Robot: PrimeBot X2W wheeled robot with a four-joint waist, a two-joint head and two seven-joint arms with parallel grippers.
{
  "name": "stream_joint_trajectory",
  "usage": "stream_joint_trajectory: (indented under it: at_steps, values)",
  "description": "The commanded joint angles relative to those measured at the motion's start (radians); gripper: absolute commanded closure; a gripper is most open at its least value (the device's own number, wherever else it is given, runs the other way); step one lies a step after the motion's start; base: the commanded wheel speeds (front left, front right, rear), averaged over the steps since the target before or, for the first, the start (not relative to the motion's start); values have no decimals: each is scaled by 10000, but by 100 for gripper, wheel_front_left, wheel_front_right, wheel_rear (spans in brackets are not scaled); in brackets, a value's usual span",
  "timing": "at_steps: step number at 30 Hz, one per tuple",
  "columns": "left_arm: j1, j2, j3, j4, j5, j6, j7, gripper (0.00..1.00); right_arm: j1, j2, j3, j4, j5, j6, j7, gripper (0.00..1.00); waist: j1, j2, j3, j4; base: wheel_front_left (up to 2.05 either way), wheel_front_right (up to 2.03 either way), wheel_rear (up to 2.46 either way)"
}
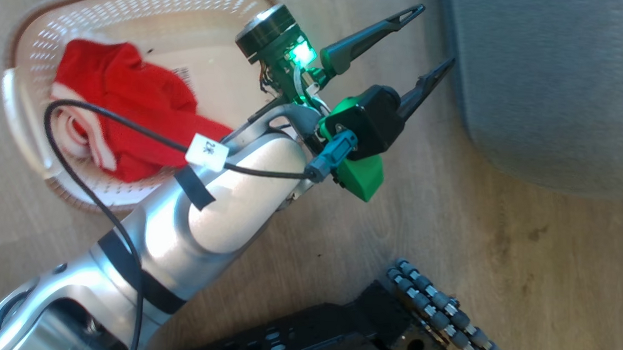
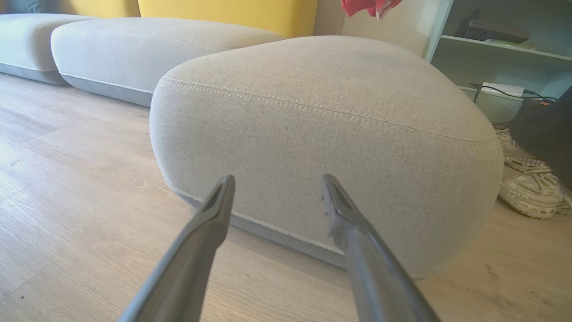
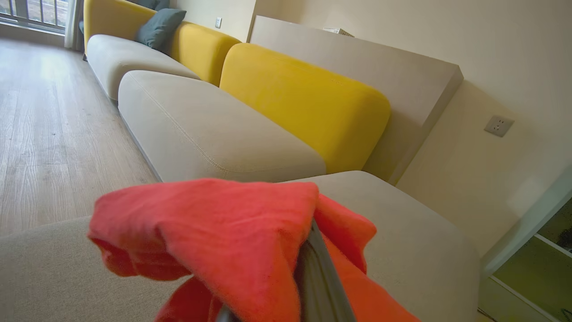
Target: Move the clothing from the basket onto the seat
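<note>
Red clothing [image 1: 127,99] lies in the basket [image 1: 32,55] — another red piece [image 3: 214,223] is clenched in the right tool [image 3: 315,255] above the grey seat [image 3: 402,232] — and the left tool [image 1: 434,35] stands spread and empty near the seat.

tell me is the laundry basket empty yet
Not empty: a red garment with white striped trim lies crumpled inside the laundry basket in the head view.

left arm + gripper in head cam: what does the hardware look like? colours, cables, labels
Left arm: glossy silver-white shell with black bands. A black cable loops along it, carrying a white tag, into a teal connector. Wrist has green printed mounts, a lit green LED and a round black-and-silver cap. Left gripper: two long dark tapered fingers with open triangular tips.
</note>
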Motion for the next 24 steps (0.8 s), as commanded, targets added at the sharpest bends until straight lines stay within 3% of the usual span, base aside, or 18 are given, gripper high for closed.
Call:
stream_joint_trajectory:
  at_steps: [1,4,5,6,7,14,24]
  values:
    - [-103,-77,28,-392,-82,95,-40,0,77,-591,-177,-108,-30,-4,-51,100,-1,0,244,386,0,0,0]
    - [-92,-77,-88,-387,-164,287,-40,0,73,-426,-27,300,38,-4,-51,96,-1,0,339,563,0,0,0]
    - [-94,-77,-104,-366,-169,332,-40,0,76,-329,17,448,150,-4,-51,79,-1,0,373,592,0,0,0]
    - [-86,-77,-106,-337,-184,372,-40,0,110,-249,67,524,237,-4,-51,35,-1,0,396,618,0,0,0]
    - [-80,-77,-117,-320,-198,396,-40,0,177,-154,145,576,336,-4,-51,0,-1,0,406,645,0,0,0]
    - [1,-78,-125,-414,-377,565,-40,0,1090,193,1193,12,1060,-4,-51,0,-1,0,104,822,0,0,0]
    - [594,-78,316,-1105,-994,816,-40,0,4078,200,2224,-2335,2319,-4,-51,0,-1,0,-1350,1072,0,0,0]
